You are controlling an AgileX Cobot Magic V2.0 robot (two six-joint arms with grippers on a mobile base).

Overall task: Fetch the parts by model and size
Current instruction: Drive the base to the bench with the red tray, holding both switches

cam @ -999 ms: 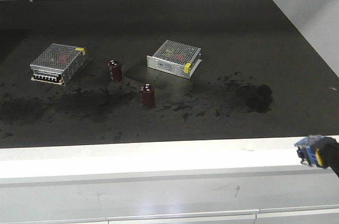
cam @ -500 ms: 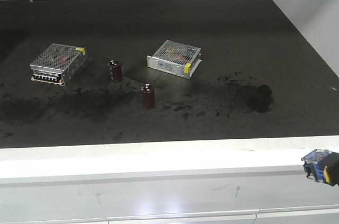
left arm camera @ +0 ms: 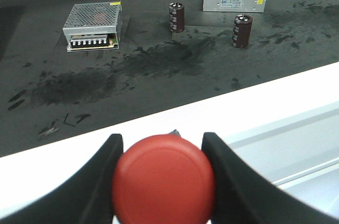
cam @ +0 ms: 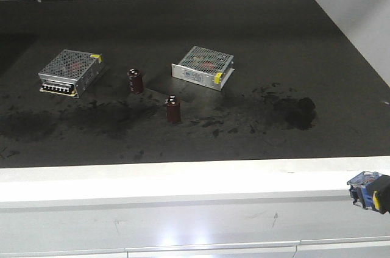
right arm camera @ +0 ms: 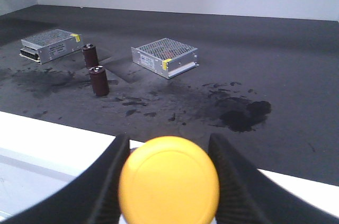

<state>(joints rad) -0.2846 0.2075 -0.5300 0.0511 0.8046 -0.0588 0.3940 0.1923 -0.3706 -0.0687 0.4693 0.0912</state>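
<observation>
Yellow-capped switch (right arm camera: 168,179) lowered; boxes (cam: 203,67), cylinders (cam: 173,110) behind

On my front view, the table (cam: 244,26) carries four items. The left box (cam: 69,72) lies far left. The right box (cam: 203,67) lies near centre, slightly further back. The rear cylinder (cam: 136,80) stands upright between the boxes, nearer the left box. The front cylinder (cam: 173,110) stands to its right and closer to me, before the right box. A ledge (cam: 183,175) runs along the table's near edge. Before that ledge, the left gripper (left arm camera: 161,138) clamps the left switch (left arm camera: 163,179), and the right gripper (right arm camera: 168,138) clamps the right switch (right arm camera: 168,179).
</observation>
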